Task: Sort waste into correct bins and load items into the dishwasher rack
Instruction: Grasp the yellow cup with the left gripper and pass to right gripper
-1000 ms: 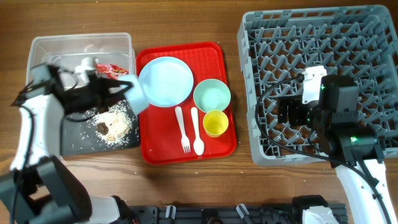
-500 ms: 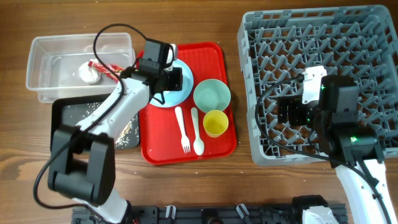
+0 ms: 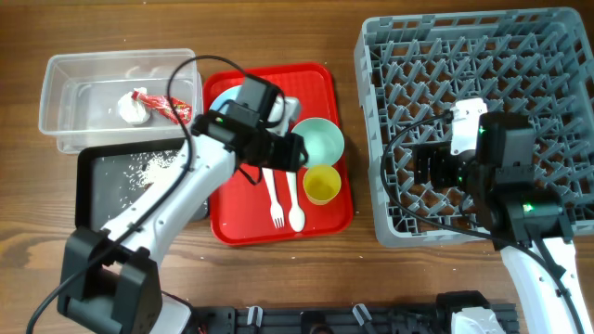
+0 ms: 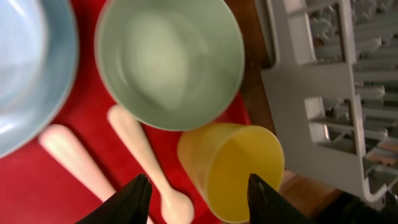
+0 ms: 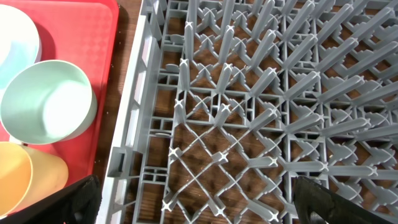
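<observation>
My left gripper [image 3: 290, 154] is open and empty above the red serving tray, over the yellow cup [image 3: 322, 183] and the white spoon [image 3: 294, 199]. In the left wrist view its fingertips [image 4: 199, 194] straddle the cup [image 4: 233, 168] and the spoon [image 4: 146, 162], below the mint-green bowl [image 4: 168, 59]. The white fork [image 3: 272, 190] lies beside the spoon. The pale blue plate [image 3: 221, 102] is mostly hidden under my arm; I cannot make out the pale blue bowl. The tissue ball [image 3: 133, 107] and red wrapper [image 3: 174, 108] lie in the clear tub [image 3: 65, 70]. Rice scraps [image 3: 158, 163] lie in the black tray [image 3: 93, 186]. My right gripper [image 5: 199, 205] is open over the grey rack [image 3: 483, 56].
The red serving tray [image 3: 320, 79] lies between the bins and the rack. The rack's near wall [image 5: 134, 93] stands close to the tray's right edge, and its upright pegs fill the right wrist view. Bare wood runs along the table's front.
My left arm has swung right from the black tray to the red tray's right side. The pale blue bowl it held is no longer in its jaws. The right arm has not moved.
</observation>
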